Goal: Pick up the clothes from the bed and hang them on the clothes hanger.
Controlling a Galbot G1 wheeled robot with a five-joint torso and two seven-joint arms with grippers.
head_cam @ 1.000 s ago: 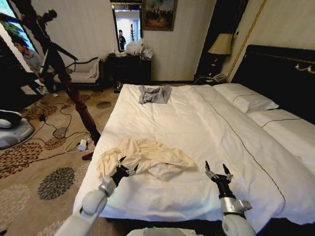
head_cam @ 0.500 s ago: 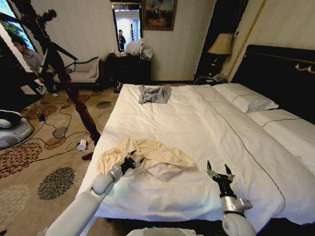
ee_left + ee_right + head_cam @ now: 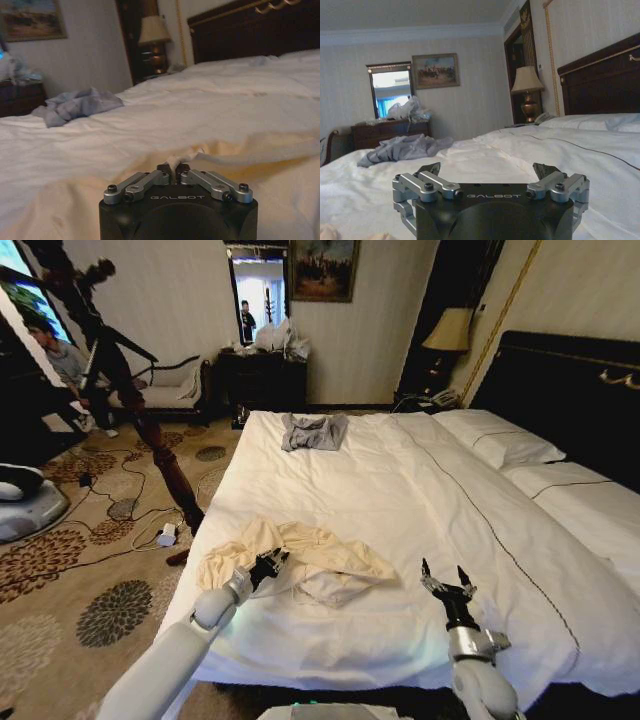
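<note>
My left gripper [image 3: 268,563] sits on the near, carpet-side edge of the clothes [image 3: 300,558], its fingers pressed together on a small raised fold of the cream fabric; from the left wrist view the pinched tuft [image 3: 175,161] stands up between the closed tips of that gripper [image 3: 175,168]. The clothes lie crumpled on the bed [image 3: 420,490], close to its foot and toward the side facing the carpet, with the rumpled cloth spreading away from my left gripper across the white sheet. My right gripper [image 3: 447,581] is off the clothes on their far side from the carpet, over bare sheet, with its fingers spread wide and nothing between them; in the right wrist view its two tips [image 3: 490,172] stand well apart. Farther up the bed from the clothes, near the opposite edge of the mattress, lies a smaller grey garment [image 3: 313,431], well apart from them. Beside the clothes on the carpet side, a dark turned-wood coat stand [image 3: 150,430] rises at a slant just off the edge of the bed, with cables and a small white object [image 3: 166,535] at its foot. Beyond the grey garment stand a dark dresser [image 3: 262,378] and a lamp [image 3: 448,332], and white pillows [image 3: 495,437] lie against the tall dark headboard [image 3: 560,390].
</note>
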